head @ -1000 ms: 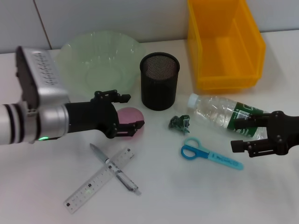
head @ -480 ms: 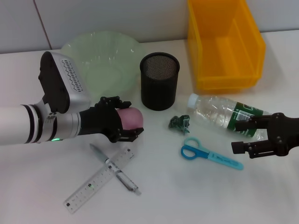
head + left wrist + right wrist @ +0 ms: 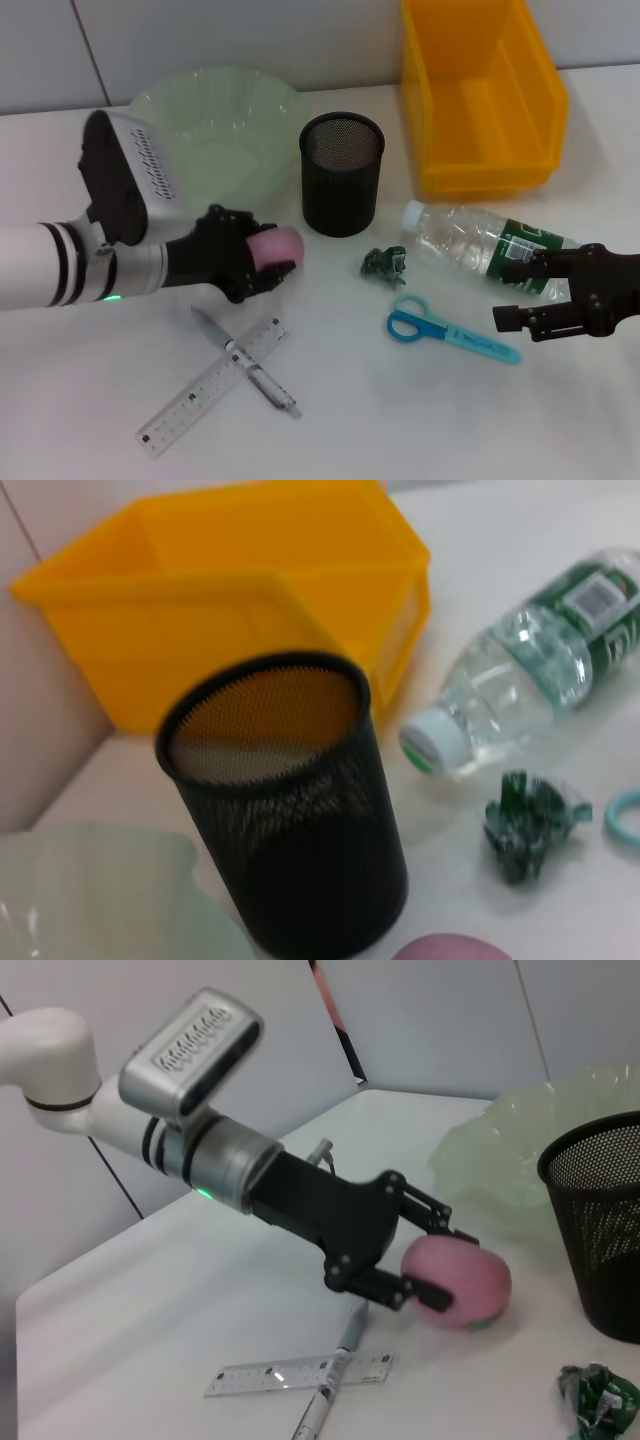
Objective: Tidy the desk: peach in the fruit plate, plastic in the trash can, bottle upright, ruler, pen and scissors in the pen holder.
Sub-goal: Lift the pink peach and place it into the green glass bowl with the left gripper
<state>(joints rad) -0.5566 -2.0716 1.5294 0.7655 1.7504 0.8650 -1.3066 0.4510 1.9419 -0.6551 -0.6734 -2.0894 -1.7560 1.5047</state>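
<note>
The peach [image 3: 274, 246] sits in your left gripper [image 3: 262, 262], fingers clamped across its middle, at about 7 o'clock from the pen holder [image 3: 341, 172] and 5 o'clock from the fruit plate [image 3: 216, 135] in the head view. It looks round, smooth and slightly yielding, so you should judge it as light but prone to rolling out of a pinch; hold it across its widest part, not near the top. The bottle [image 3: 480, 246] lies on its side at 4 o'clock from the holder, clear, thin-walled and seemingly part-filled with water; grasp it around the labelled body, where it is least slippery. Your right gripper [image 3: 515, 294] waits with its fingers spread just beside that label. The crumpled plastic [image 3: 384, 263] is featherlight and springy; the scissors [image 3: 446, 330], pen [image 3: 246, 363] and ruler [image 3: 213, 385] lie flat and stiff, and you will probably need an edge pinch.

From the left wrist view, you see the pen holder [image 3: 288, 805] close up, the yellow trash can [image 3: 250, 590] behind it, the bottle [image 3: 531, 670] with its cap facing the holder, and the plastic [image 3: 527, 821] just beside the cap. Only a sliver of the peach [image 3: 450, 948] shows.

From the right wrist view, the left gripper [image 3: 434, 1270] grips the peach [image 3: 460, 1280] from both sides, seemingly just clear of the table [image 3: 180, 1330], with the plate [image 3: 510, 1155] behind it.
</note>
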